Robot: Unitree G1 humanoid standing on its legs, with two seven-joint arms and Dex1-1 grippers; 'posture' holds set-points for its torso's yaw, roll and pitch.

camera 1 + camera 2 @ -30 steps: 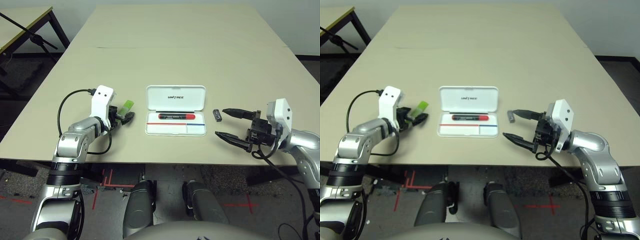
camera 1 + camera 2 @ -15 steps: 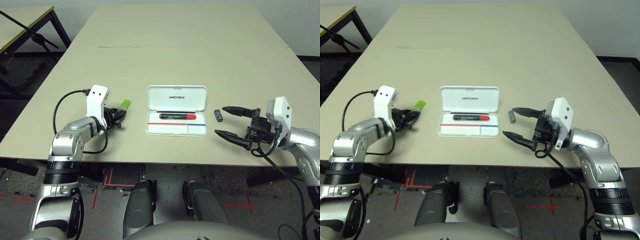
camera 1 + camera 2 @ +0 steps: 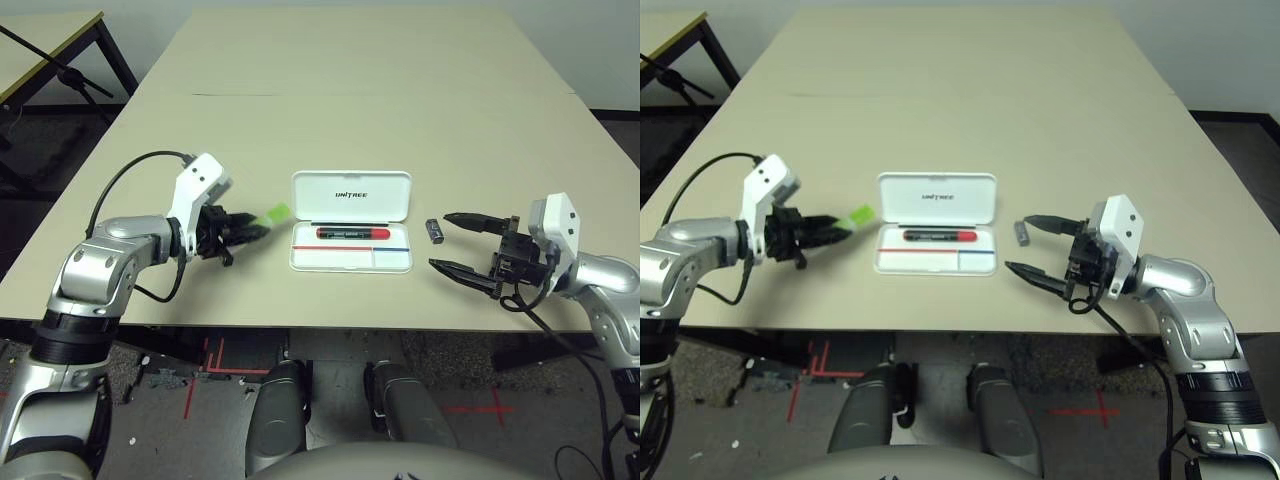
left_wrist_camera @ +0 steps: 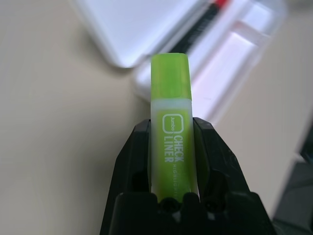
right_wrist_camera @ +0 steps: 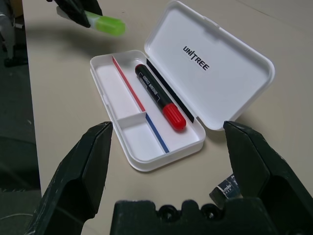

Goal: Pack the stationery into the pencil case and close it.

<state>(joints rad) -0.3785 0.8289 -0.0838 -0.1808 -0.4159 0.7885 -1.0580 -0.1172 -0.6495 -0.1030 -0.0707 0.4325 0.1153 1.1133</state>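
The pencil case lies open mid-table, its lid flat behind the tray. A black marker with a red end rests in the tray's long compartment. Left of the case, my left gripper is shut on the lime-green and white highlighter, holding it above the table with its green end pointing at the case. The small black-grey block lies on the table just right of the case. Beside that block, my right gripper stands open and holds nothing, its fingers spread wide towards the case.
The table's front edge runs close under both grippers. A second table with a black stand is at the far left. Bare tabletop stretches behind the case.
My left gripper has shut on the highlighter, lifted it off the table and carried it right, towards the case. The right arm has stayed put.
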